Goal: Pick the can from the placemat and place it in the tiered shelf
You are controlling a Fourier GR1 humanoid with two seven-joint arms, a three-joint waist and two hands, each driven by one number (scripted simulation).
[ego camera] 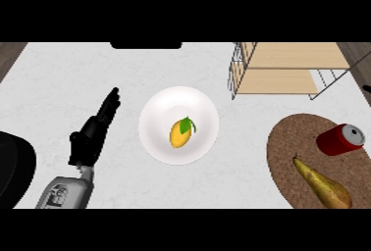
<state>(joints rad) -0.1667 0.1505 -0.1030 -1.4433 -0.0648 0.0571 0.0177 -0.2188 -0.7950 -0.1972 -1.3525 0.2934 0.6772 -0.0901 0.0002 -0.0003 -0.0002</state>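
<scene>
Head view, one can [339, 139], one pear [323, 185], one placemat [290, 162], left hand [92, 135] empty, fingers straight

A red can [339, 139] with a silver top stands upright at the far right of the round brown placemat [290, 162]. The wooden tiered shelf [290, 68] with wire sides stands beyond, apart.

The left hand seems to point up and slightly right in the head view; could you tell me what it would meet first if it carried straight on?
Probably nothing: the left hand points past the white plate, over bare counter, towards the far edge. Its height above the counter is unclear.
</scene>
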